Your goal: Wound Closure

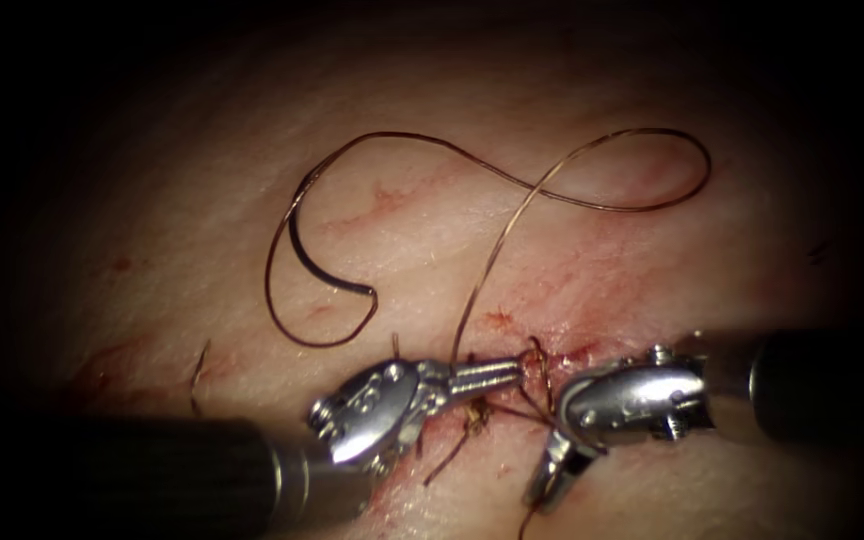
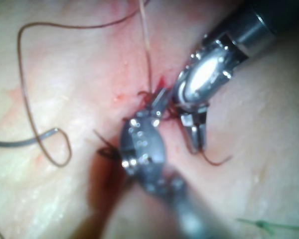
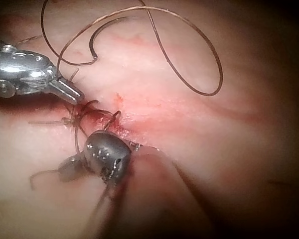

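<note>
Both tools work at the cut (image 1: 512, 385): the left tool (image 1: 512, 370) is clamped on the thread (image 1: 492, 270) beside the knot, the right tool (image 1: 549, 485) grasps a short thread end. Lying free on the tissue (image 1: 202, 200) left of the cut, the needle (image 1: 317, 265) is unheld. Good tying likely needs even, opposed tension without tearing the edges.

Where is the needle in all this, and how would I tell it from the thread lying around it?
Start at the tissue and the red cut where the left tool and the right tool meet. Look up and left of the cut: the needle lies loose on the surface, held by neither tool. It is a short, dark, stiff arc, while the thread is thin, reddish-brown and wanders in wide loops.
</note>
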`<state>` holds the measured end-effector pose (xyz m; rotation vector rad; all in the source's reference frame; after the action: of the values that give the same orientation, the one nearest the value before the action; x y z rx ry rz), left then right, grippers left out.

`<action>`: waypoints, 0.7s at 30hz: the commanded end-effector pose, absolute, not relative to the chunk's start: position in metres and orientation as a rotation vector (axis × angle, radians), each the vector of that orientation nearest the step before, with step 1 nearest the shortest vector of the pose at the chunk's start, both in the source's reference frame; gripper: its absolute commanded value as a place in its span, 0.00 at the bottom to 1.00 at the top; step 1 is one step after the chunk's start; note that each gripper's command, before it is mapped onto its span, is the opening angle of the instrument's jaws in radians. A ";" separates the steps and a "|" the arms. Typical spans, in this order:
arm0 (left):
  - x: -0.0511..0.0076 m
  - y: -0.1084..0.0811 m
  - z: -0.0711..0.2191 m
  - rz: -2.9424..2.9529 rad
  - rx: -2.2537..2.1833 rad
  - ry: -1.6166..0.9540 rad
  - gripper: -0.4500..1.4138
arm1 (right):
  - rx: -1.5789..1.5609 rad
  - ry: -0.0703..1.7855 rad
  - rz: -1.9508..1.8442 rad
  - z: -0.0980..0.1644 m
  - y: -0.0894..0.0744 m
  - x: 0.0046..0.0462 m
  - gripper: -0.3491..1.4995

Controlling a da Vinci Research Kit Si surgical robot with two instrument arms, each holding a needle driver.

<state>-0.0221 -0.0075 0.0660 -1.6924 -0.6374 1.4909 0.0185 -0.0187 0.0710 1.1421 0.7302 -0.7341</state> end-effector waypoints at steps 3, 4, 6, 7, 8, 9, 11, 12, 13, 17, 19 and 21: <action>-0.0225 -0.008 0.066 1.488 -1.689 -0.640 0.00 | 1.075 0.826 -0.706 0.071 -0.019 0.0190 0.00; -0.0225 -0.008 0.066 1.488 -1.688 -0.638 0.00 | 1.052 0.846 -0.692 0.071 -0.019 0.0188 0.00; -0.0224 -0.008 0.066 1.488 -1.688 -0.639 0.00 | 1.028 0.867 -0.661 0.071 -0.018 0.0185 0.00; -0.0224 -0.008 0.066 1.488 -1.688 -0.639 0.00 | 1.020 0.891 -0.632 0.071 -0.018 0.0182 0.00; -0.0224 -0.008 0.066 1.488 -1.688 -0.639 0.00 | 1.023 0.915 -0.609 0.071 -0.017 0.0180 0.00; -0.0223 -0.008 0.066 1.488 -1.688 -0.639 0.00 | 1.025 0.938 -0.585 0.071 -0.017 0.0176 0.00; -0.0220 -0.008 0.066 1.488 -1.687 -0.639 0.00 | 0.995 0.987 -0.519 0.071 -0.016 0.0168 0.00; -0.0219 -0.008 0.066 1.491 -1.684 -0.639 0.00 | 0.981 1.004 -0.497 0.070 -0.015 0.0164 0.00; -0.0217 -0.008 0.066 1.491 -1.682 -0.637 0.00 | 0.977 1.014 -0.475 0.070 -0.015 0.0161 0.00; -0.0215 -0.009 0.066 1.493 -1.683 -0.637 0.00 | 0.943 1.090 -0.396 0.070 -0.013 0.0146 0.00; -0.0216 -0.009 0.066 1.494 -1.684 -0.635 0.00 | 0.917 1.132 -0.333 0.070 -0.012 0.0141 0.00; -0.0216 -0.010 0.066 1.497 -1.685 -0.633 0.00 | 0.876 1.174 -0.263 0.070 -0.010 0.0135 0.00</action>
<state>-0.0210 -0.0094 0.0657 -1.6826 -0.6324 1.4981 0.0130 -0.0102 0.0697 0.8700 1.1836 -0.2462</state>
